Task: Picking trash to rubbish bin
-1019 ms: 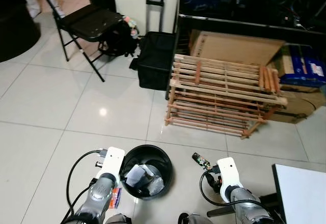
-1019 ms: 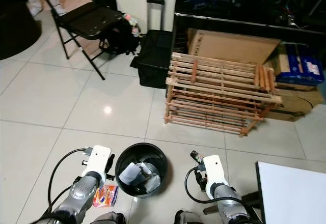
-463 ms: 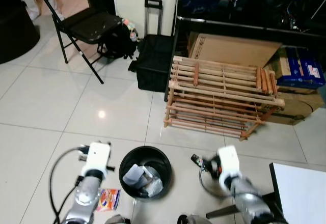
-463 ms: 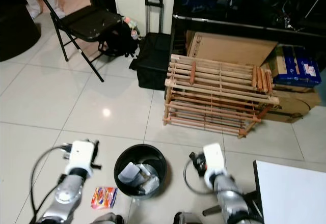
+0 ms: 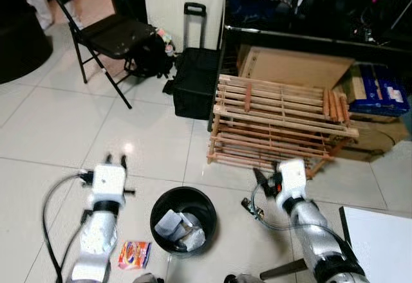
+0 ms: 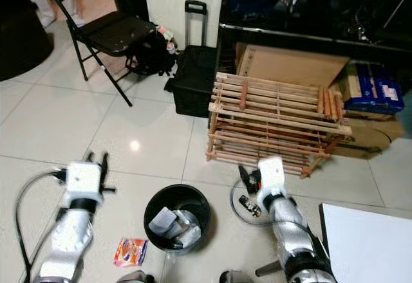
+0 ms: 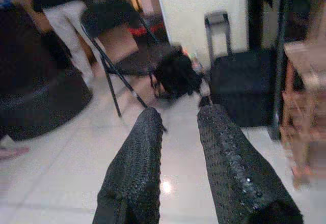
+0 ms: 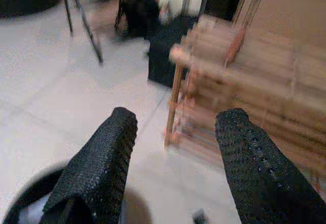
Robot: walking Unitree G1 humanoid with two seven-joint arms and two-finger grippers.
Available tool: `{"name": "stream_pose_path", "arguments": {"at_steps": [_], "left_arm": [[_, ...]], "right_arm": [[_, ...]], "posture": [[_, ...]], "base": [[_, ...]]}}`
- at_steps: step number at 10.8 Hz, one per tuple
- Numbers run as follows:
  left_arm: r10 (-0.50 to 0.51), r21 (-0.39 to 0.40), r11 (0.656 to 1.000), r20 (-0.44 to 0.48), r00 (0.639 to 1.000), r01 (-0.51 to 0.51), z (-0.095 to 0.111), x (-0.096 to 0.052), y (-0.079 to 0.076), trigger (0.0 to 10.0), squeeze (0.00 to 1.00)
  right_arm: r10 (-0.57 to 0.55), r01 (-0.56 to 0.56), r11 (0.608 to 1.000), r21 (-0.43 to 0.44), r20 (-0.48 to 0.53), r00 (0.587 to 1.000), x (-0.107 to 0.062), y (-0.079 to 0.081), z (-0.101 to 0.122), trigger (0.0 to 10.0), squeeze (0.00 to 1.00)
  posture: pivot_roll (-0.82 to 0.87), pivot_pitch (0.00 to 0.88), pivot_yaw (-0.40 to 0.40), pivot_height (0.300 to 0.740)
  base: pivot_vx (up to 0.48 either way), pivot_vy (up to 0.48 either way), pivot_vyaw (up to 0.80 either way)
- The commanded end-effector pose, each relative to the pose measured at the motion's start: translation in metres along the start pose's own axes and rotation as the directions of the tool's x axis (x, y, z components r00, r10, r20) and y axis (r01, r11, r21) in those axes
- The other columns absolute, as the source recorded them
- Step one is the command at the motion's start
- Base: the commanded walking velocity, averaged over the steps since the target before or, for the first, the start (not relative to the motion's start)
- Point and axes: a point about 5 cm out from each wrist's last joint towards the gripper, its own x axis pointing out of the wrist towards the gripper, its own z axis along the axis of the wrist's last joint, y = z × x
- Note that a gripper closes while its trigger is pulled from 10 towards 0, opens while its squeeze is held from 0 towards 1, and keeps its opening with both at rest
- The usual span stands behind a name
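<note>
The black rubbish bin point(image 5: 184, 220) already holds trash, but an orange wrapper point(image 5: 134, 255) and a small dark piece point(image 6: 248, 204) remain on the floor, with the left gripper point(image 7: 178, 124) and right gripper point(image 8: 175, 127) both spread and empty.

No lettering can be read anywhere; the print on the packet point(image 5: 133, 254) by the bin is too small.
</note>
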Motion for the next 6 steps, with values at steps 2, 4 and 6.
{"name": "stream_pose_path", "arguments": {"at_steps": [2, 4, 6], "left_arm": [[0.047, -0.02, 0.999, 0.14, 0.989, -0.044, 0.04, 0.022, 0.004, 10.0, 0.0], [0.088, -0.061, 0.995, 0.244, 0.966, -0.076, 0.077, 0.036, 0.005, 10.0, 0.0], [0.058, -0.083, 0.996, 0.282, 0.958, -0.036, 0.095, 0.044, -0.007, 10.0, 0.0]], "right_arm": [[-0.024, 0.022, 1.0, 0.012, 0.215, 0.976, 0.02, -0.002, 0.054, 10.0, 0.0], [-0.045, 0.037, 0.999, 0.029, 0.384, 0.922, 0.032, 0.005, 0.104, 10.0, 0.0], [-0.062, 0.045, 0.998, 0.049, 0.447, 0.893, 0.033, 0.008, 0.126, 10.0, 0.0]], "posture": [[0.05, 0.019, -0.057, 0.74], [0.06, 0.0, -0.052, 0.74], [0.06, 0.0, -0.053, 0.74]], "base": [[0.0, 0.0, 0.0], [0.0, 0.0, 0.0], [0.0, 0.0, 0.0]]}}
